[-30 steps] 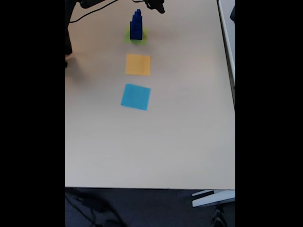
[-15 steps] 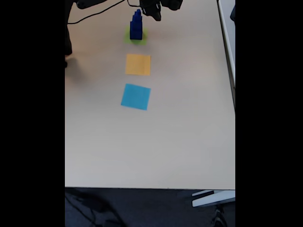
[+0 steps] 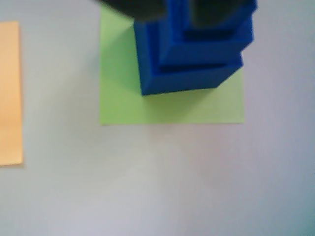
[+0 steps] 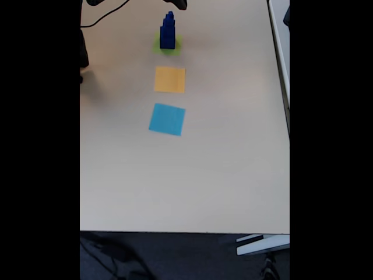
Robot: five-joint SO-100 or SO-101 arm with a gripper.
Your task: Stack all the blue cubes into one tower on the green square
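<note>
We see the tower [image 4: 168, 32] of blue cubes [image 3: 189, 54] standing on the green square [image 3: 123, 105], wide cube below, smaller ones stepped above it. The orange square [image 4: 169, 79] and the light-blue square [image 4: 167, 119] lie bare on the table [image 4: 233, 163]. We judge the cubes light, rigid and smooth, so a nudge could topple them; we would take any cube by two opposite flat sides. Dark gripper parts blur the wrist view's top edge; we cannot tell whether the fingers are spread or closed.
</note>
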